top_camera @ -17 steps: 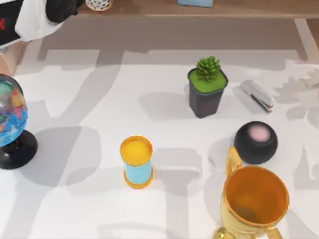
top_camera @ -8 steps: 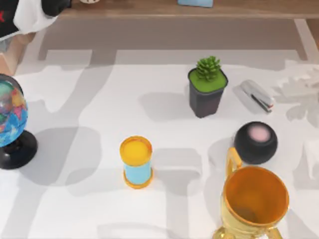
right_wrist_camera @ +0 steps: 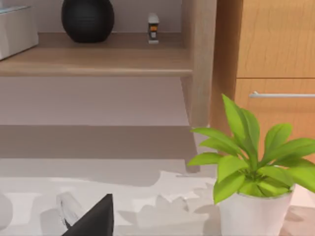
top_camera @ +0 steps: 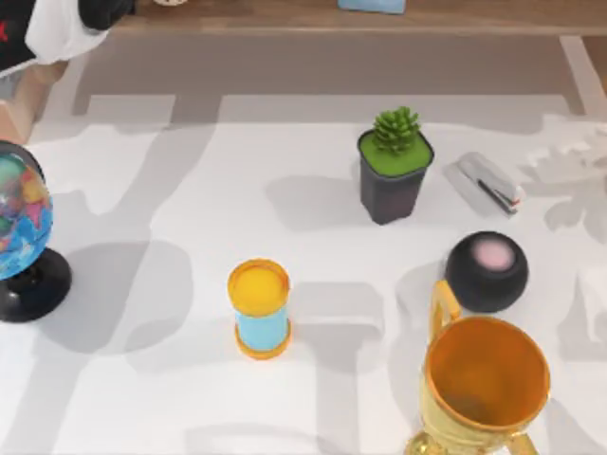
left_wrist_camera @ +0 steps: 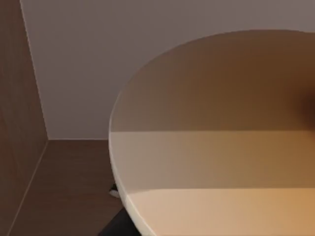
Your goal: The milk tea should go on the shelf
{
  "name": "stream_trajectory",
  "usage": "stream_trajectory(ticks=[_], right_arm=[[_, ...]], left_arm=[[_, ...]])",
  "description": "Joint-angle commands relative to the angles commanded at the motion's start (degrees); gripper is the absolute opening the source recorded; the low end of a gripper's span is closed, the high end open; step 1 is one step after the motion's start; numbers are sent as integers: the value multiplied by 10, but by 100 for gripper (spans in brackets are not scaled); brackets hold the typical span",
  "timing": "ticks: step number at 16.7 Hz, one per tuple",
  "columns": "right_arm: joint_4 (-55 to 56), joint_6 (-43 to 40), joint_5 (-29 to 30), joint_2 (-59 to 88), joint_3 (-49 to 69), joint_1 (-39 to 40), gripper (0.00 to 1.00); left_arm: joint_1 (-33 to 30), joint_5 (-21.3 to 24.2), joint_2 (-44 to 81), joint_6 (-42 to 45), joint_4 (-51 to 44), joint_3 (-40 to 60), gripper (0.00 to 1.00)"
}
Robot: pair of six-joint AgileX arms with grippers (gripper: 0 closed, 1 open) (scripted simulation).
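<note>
Where shelf (top_camera: 379, 19) spans white table (top_camera: 313, 218) rear, left arm (top_camera: 57, 28) reaches; pincer state unreadable.

left arm (top_camera: 52, 28): white shell, rounded black section beside it
marking: a small red mark on a dark panel at the shell's edge
right gripper finger (right_wrist_camera: 91, 219): black, wedge-shaped

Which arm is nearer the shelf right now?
Left. The left arm reaches the shelf board at the top view's left end; the right arm's wrist view faces the shelf from farther back across the table.
</note>
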Motion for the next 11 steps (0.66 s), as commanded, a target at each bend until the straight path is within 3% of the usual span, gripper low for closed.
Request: stream_trajectory(ticks=[5,11], right_arm=[[0,0,0,0,0,0,100],[0,0,0,0,0,0,100]], left_arm=[[0,0,0,0,0,0,98],[0,0,0,0,0,0,100]])
